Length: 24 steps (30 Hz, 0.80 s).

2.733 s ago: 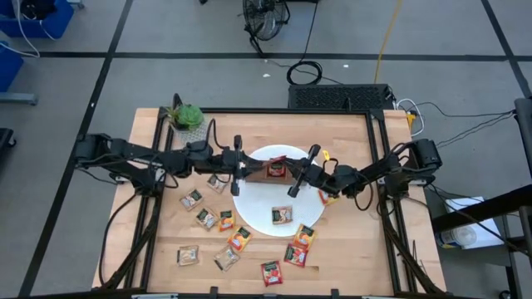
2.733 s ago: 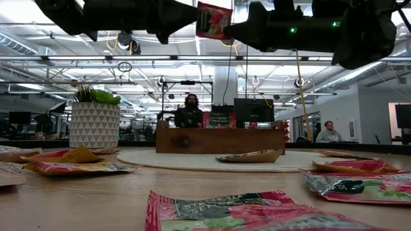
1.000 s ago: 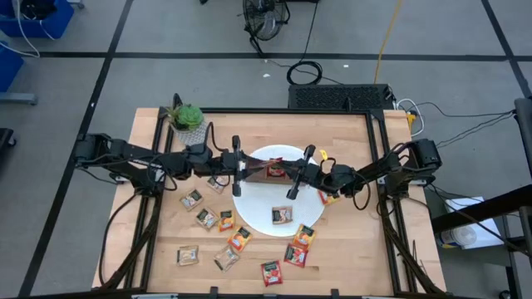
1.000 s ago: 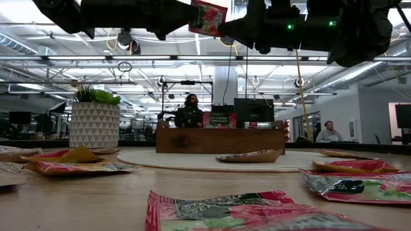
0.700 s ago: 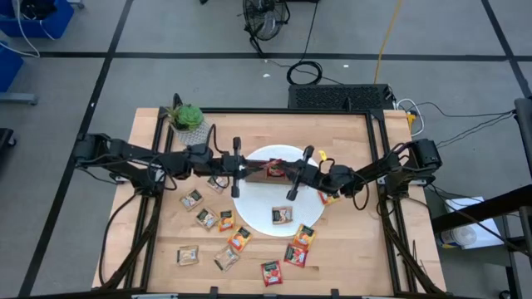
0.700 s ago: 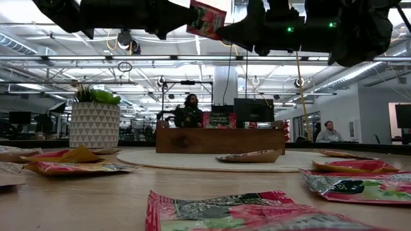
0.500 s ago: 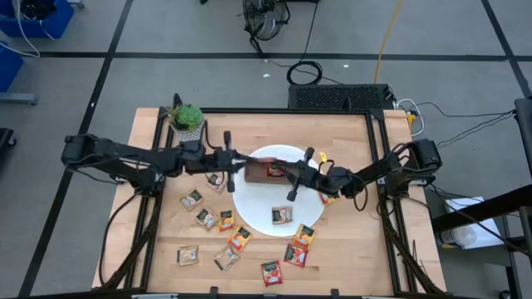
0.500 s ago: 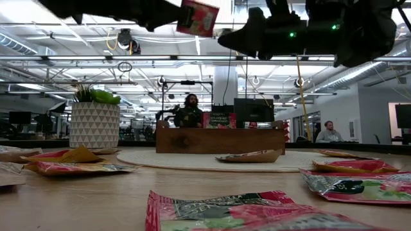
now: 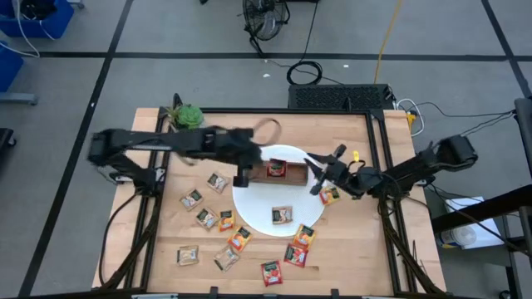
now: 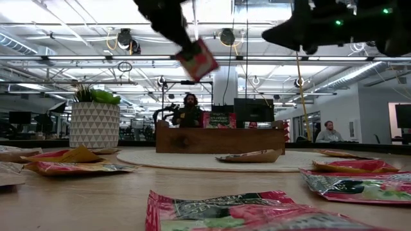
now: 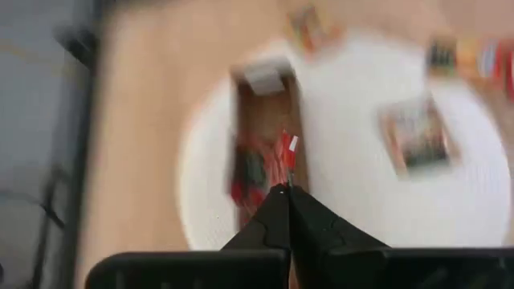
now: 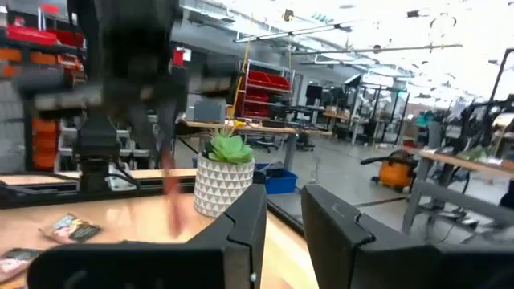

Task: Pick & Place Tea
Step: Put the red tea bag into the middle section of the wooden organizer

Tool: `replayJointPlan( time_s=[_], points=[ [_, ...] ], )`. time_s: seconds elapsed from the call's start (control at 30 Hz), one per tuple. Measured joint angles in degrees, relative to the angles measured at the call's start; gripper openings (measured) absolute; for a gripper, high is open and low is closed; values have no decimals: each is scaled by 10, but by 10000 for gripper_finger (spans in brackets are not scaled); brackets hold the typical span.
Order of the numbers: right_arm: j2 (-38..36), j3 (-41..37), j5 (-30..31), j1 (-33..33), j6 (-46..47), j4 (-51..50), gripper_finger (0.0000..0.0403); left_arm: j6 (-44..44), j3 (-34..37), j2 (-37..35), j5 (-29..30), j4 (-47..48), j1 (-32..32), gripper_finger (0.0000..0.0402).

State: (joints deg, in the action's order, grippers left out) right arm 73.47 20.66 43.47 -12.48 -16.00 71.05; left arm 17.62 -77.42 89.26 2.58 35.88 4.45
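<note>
Overhead, left hand [image 9: 242,178] pinching a red tea sachet [image 10: 198,59] above the wooden tray [image 9: 277,171] (on the white plate [image 9: 283,199]), right hand [image 9: 317,176] slightly parted, holding nothing.

The left arm is reaching in from the left of the high view, its left end effector [image 9: 242,172] sitting near the frame's centre, pointing down with its 2 fingers [image 11: 277,221] pressed together. The right arm is stretching in from the right, the right end effector [image 9: 320,170] lying right of centre, its fingers [image 12: 241,221] standing slightly apart.
</note>
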Motion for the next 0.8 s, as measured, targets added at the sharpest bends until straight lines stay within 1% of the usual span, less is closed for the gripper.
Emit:
replayJointPlan(
  time_s=[0.13,0.3,0.43,0.8],
  points=[
    [-34,-36,0,0,3,12,72,29,-76,100,2,59,-4,1],
    [-63,-58,0,0,3,14,73,46,-119,171,3,80,-4,0],
    [-66,-57,-1,0,3,2,73,46,-134,191,3,79,1,0],
    [-66,-57,-1,0,2,-2,73,42,-133,218,-10,61,17,0]
  ],
)
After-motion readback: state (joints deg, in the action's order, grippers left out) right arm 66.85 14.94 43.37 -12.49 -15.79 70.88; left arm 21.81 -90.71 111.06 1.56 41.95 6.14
